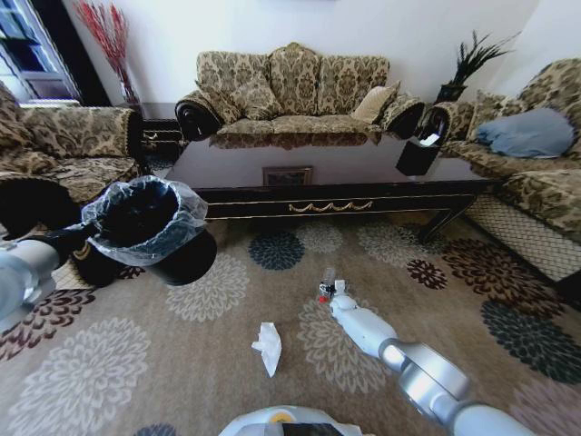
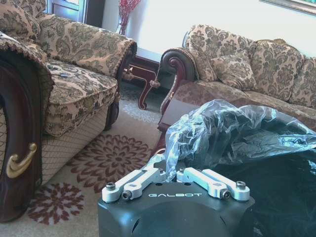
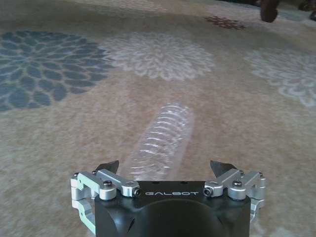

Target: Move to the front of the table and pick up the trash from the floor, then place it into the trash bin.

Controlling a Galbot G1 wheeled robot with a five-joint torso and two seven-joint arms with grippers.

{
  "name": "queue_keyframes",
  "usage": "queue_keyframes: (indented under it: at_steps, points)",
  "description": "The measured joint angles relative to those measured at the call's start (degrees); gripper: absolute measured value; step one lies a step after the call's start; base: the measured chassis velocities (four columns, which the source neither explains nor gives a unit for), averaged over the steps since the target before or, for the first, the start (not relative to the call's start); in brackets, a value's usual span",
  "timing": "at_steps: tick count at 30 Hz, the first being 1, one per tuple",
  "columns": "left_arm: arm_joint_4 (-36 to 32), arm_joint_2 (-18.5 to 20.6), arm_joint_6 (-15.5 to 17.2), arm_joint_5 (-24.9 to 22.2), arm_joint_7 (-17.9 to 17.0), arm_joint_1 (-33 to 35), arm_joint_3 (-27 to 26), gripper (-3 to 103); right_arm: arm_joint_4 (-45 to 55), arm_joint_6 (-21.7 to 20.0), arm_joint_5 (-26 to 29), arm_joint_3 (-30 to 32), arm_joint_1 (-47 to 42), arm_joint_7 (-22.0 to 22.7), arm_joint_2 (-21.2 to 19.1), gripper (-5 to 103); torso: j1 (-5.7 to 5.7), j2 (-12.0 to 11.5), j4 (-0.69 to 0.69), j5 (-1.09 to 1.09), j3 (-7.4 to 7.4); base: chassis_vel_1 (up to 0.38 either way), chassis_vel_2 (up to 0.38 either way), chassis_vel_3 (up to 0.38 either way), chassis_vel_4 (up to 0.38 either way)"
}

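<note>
Right tool (image 3: 167,170) is down at the carpet (image 1: 227,363), jaws spread wide around the clear bottle (image 3: 160,145), not clenched. Left tool (image 2: 175,178) is clamped on the trash bin's (image 1: 150,227) bag rim, held clear beside the dark counter (image 1: 300,173). A white tissue (image 1: 269,347) lies on open carpet; the bottle's cap end is in sight.

patterned sofas (image 1: 292,86), floral carpet (image 1: 227,291), blue cushion (image 1: 531,132)
</note>
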Motion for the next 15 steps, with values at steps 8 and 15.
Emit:
queue_keyframes:
  at_steps: [8,15]
  points:
    - [-0.26,-0.22,0.02,0.01,0.30,1.86,-1.79,4,-0.84,0.00,-1.89,0.04,-0.56,-0.23,1.08,100,-0.01,0.00,0.02,0.00,0.00,0.000,0.000,0.000,0.000]
    - [-0.27,-0.07,0.06,-0.19,0.81,2.79,-3.01,4,-2.52,-1.07,-3.23,0.46,-0.64,0.23,1.40,95,-0.01,0.00,0.01,0.00,-0.01,0.000,0.000,0.000,0.000]
